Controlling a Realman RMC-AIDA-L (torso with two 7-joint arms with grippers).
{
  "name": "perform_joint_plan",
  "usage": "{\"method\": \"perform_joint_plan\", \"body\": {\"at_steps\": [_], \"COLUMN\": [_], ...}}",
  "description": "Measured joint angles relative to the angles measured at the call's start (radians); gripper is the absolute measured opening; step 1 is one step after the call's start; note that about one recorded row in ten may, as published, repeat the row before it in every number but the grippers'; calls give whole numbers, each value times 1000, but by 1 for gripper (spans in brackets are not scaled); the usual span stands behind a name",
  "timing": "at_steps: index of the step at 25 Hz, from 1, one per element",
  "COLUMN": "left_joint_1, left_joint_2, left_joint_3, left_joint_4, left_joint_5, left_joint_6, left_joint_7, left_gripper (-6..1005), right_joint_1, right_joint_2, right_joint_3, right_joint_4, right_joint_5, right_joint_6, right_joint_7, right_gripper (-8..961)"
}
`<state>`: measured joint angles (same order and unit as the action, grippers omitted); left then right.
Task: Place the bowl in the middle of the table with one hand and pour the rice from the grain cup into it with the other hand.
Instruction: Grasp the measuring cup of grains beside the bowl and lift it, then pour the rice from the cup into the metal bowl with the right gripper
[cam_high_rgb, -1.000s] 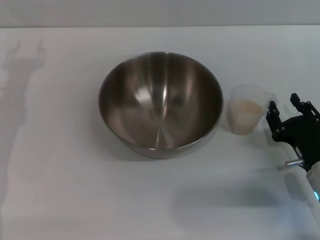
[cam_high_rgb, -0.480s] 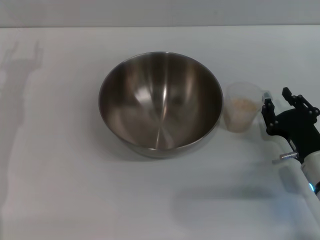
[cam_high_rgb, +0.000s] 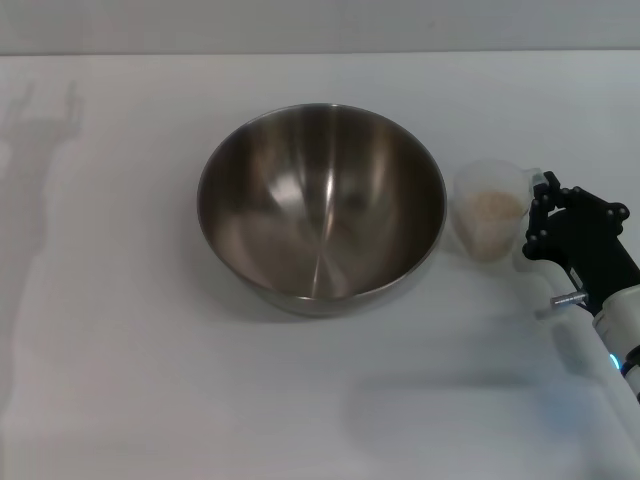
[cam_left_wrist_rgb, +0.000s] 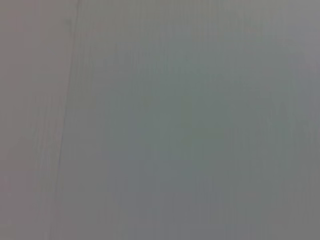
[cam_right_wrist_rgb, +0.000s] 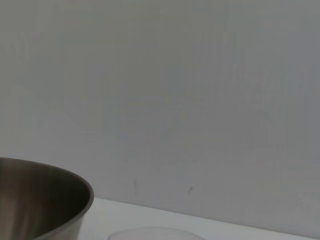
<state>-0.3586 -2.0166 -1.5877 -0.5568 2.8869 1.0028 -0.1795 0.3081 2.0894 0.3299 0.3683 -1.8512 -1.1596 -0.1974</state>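
- The right gripper (cam_high_rgb: 552, 208) sits low on the table (cam_high_rgb: 120, 380), fingers closing, nothing held yet.
- The cup (cam_high_rgb: 489, 213), rice (cam_high_rgb: 492, 208) inside, stands just beside its fingertips, toward the bowl (cam_high_rgb: 320, 207); the handle side faces the gripper.
- The bowl lies beyond the cup, empty, mid-table.
- The left gripper is out of view, so the right is nearer.

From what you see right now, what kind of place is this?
Probably a robot test bench, not a real kitchen: a bare white table, only a steel bowl and a grain cup of rice, and a plain wall behind.
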Motion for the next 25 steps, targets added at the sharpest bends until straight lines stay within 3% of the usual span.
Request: {"method": "perform_joint_plan", "body": {"at_steps": [2, 13, 17, 25], "left_joint_1": [0, 0, -1, -4], "left_joint_2": [0, 0, -3, -12], "left_joint_3": [0, 0, 0, 0], "left_joint_4": [0, 0, 0, -8], "left_joint_5": [0, 0, 0, 0], "left_joint_6": [0, 1, 0, 0], "left_joint_7": [0, 0, 0, 0], "left_gripper": [546, 546, 546, 547], "right_joint_1": [2, 12, 48, 133], "right_joint_2": [0, 0, 0, -5], "right_joint_3": [0, 42, 122, 143], "right_joint_4": [0, -11, -33, -51], "right_joint_5": [0, 6, 7, 7], "right_joint_6": [2, -29, -177, -284], "right_joint_7": [0, 1, 1, -7], "right_gripper": [38, 29, 27, 14]}}
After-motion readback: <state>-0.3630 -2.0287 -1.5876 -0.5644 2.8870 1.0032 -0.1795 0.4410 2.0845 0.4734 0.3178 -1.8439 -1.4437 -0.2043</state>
